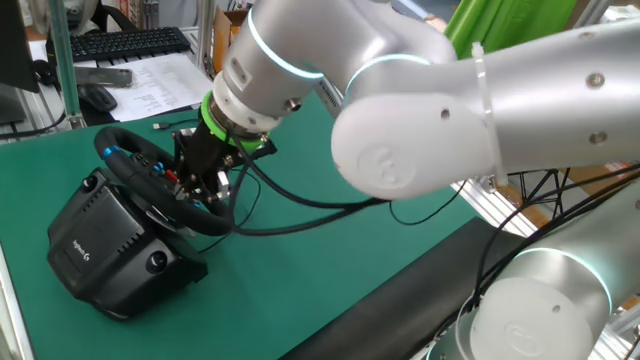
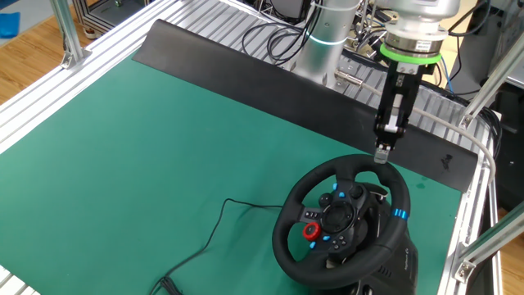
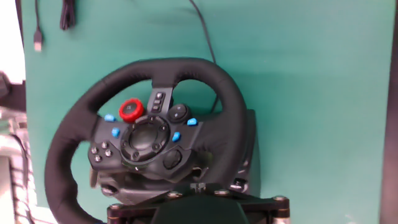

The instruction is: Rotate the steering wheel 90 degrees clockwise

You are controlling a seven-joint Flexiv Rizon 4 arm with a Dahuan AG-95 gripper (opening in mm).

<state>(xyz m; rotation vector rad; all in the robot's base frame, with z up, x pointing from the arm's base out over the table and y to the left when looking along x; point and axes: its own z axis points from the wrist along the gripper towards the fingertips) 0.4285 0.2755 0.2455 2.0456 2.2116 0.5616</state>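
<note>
The steering wheel (image 2: 344,217) is a thick, matte black ring with a soft leather-like grain, sitting tilted on a bulky, angular black plastic base (image 1: 105,245) at the near right of the green-matted table (image 2: 164,139). Its hub carries a glossy red round dial (image 3: 131,109), small blue buttons and a blue stripe on the rim (image 2: 399,214). The slim black fingers (image 2: 391,115) of the gripper (image 2: 382,154) hang upright with the tips at the far edge of the rim; I cannot tell whether they clasp it. A thin black cable (image 2: 209,238) snakes across the mat to the left. A black keyboard (image 1: 125,42) lies beyond the table.
</note>
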